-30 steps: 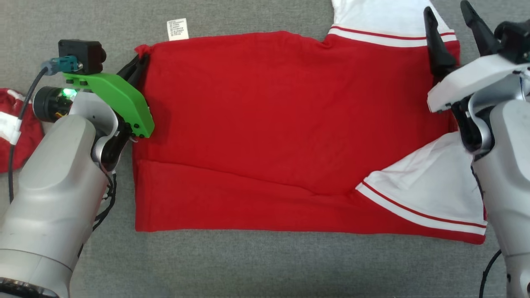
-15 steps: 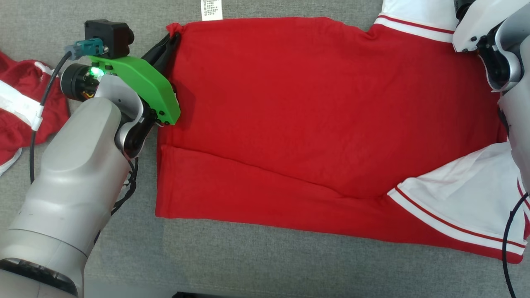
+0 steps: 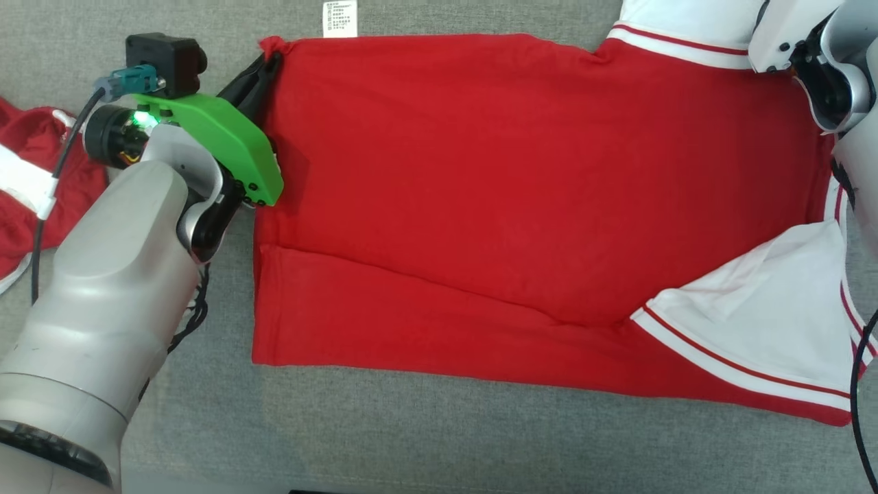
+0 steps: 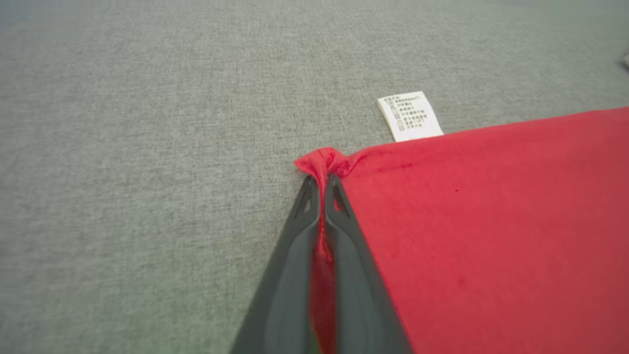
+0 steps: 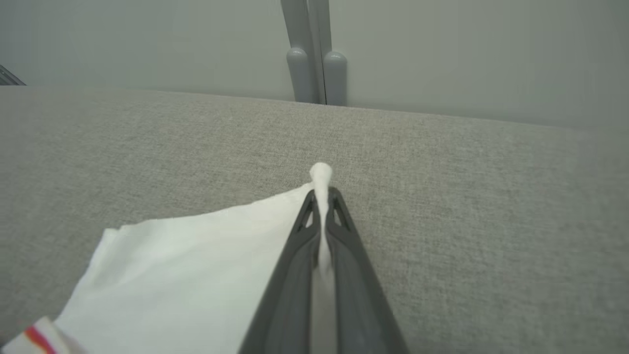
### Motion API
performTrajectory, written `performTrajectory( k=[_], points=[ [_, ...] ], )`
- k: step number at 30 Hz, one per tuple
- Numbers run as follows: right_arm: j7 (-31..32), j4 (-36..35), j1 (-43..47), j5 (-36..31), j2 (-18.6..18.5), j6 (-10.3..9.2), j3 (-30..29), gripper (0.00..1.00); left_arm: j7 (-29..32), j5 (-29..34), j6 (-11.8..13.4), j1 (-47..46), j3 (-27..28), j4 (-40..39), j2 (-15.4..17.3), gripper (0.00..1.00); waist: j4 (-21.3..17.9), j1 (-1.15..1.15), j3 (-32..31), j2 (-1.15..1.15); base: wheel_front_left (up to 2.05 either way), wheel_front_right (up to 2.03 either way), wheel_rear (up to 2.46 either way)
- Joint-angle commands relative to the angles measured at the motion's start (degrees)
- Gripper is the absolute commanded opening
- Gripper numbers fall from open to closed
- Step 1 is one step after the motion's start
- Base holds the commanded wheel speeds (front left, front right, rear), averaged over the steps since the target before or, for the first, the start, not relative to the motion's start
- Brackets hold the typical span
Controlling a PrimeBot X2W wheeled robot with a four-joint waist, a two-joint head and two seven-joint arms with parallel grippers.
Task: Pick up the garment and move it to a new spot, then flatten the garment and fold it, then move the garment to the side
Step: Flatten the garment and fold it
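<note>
The garment (image 3: 521, 185) is a red shirt with white, red-striped sleeves, spread flat on the grey cloth surface. My left gripper (image 3: 264, 65) is shut on its far left corner; in the left wrist view the fingers (image 4: 322, 196) pinch a bunched red tip (image 4: 322, 162) beside a white care label (image 4: 410, 115). My right gripper (image 5: 322, 196) is shut on the white sleeve (image 5: 196, 275), a small tuft of cloth poking out past the fingertips. In the head view the right arm's pale wrist (image 3: 802, 34) sits at the top right over the far sleeve (image 3: 686, 20).
Another red and white garment (image 3: 27, 199) lies bunched at the left edge behind my left arm. The near sleeve (image 3: 761, 315) is folded over the shirt's lower right. Beyond the surface's far edge stands a grey wall with a double post (image 5: 317, 54).
My right gripper has closed on the white sleeve; it stood open a second ago. The head camera has shifted, so the whole shirt sits differently in the picture. The left grip is unchanged.
</note>
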Motion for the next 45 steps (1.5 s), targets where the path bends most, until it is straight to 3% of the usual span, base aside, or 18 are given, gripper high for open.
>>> performTrajectory(
  k=[1,10,18,25,34,38,39,40,41,42,45],
  points=[
    [-1.6,-1.2,1.4,1.0,-0.6,-0.08,1.1,0.00,-0.6,-0.5,0.3,-0.3,-0.1,1.1,1.4,0.00,-1.3,0.00,-1.7,0.00,0.00,0.00,0.00],
    [-8.2,-9.2,7.8,7.2,-4.1,-0.08,4.7,0.00,-5.2,-0.2,0.3,0.4,-0.4,1.7,3.2,0.00,-3.9,0.00,-6.8,0.00,0.00,0.00,0.00],
    [-12.9,-19.8,19.4,12.8,-6.9,-0.07,5.7,0.00,-8.8,0.6,1.5,5.8,0.4,-2.4,5.4,0.00,-6.0,0.00,-9.8,0.00,0.00,0.00,0.00],
    [-15.7,-28.7,32.8,17.2,-7.9,-0.07,5.4,0.00,-9.8,1.8,5.4,15.2,3.7,-11.7,8.1,0.00,-7.4,0.00,-11.1,0.00,0.00,0.00,0.00],
    [-18.3,-34.8,47.1,19.8,-5.7,-0.06,2.0,0.00,-9.8,7.2,11.9,31.3,11.5,-27.7,10.5,0.00,-8.3,0.00,-12.8,0.00,0.00,0.00,0.00],
    [-18.0,-37.2,52.3,20.1,-5.0,-0.06,0.7,0.00,-9.8,6.5,12.8,36.8,12.3,-30.6,11.0,0.00,-8.4,0.00,-13.6,0.00,0.00,0.00,0.00],
    [-17.9,-37.6,53.4,20.1,-4.8,-0.06,0.5,0.15,-9.7,6.1,12.8,37.7,12.3,-30.9,11.0,0.00,-8.5,0.00,-13.9,0.00,0.00,0.00,0.00],
    [-17.9,-38.3,54.8,19.8,-4.6,-0.06,0.1,0.37,-9.7,5.6,13.0,38.7,12.5,-31.0,10.9,0.18,-8.5,0.00,-14.1,0.00,0.00,0.00,0.00],
    [-17.9,-38.7,55.8,19.3,-4.5,-0.06,-0.2,0.62,-9.7,5.5,13.3,39.4,12.6,-31.0,11.0,0.46,-8.6,0.00,-14.4,0.00,0.00,0.00,0.00],
    [-18.0,-39.1,57.0,18.7,-4.0,-0.06,-0.6,1.00,-9.7,5.1,13.6,40.4,12.8,-31.1,11.0,1.00,-8.7,0.00,-14.8,0.00,0.00,0.00,0.00],
    [-18.6,-40.7,59.4,15.9,-3.1,-0.06,-2.3,1.00,-9.7,5.8,15.3,42.5,14.2,-32.6,10.9,1.00,-9.0,0.00,-15.7,0.00,0.00,0.00,0.00]
  ],
)
